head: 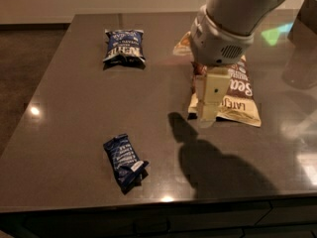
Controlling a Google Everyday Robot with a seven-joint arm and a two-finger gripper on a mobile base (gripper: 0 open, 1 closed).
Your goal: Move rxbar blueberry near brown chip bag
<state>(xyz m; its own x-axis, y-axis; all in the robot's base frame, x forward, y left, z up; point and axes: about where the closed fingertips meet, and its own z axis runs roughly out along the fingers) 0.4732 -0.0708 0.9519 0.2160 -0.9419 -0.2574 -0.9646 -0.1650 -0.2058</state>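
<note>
Near the front edge of the dark desk (69, 108), left of centre, the rxbar blueberry (125, 161) lies flat and slightly askew, touching nothing else. It is well apart from the brown chip bag (242, 100), which lies toward the right of the desk with its cream band nearest the camera. The robot's arm (233, 14) reaches in from the upper right, and its cream-coloured claw (207, 117) points down over the left edge of that bag; the claw is open. 1 smaller blue chip bag (124, 46) lies toward the far left. The arm's shadow (213, 162) falls on the desk between claw and front edge.
</note>
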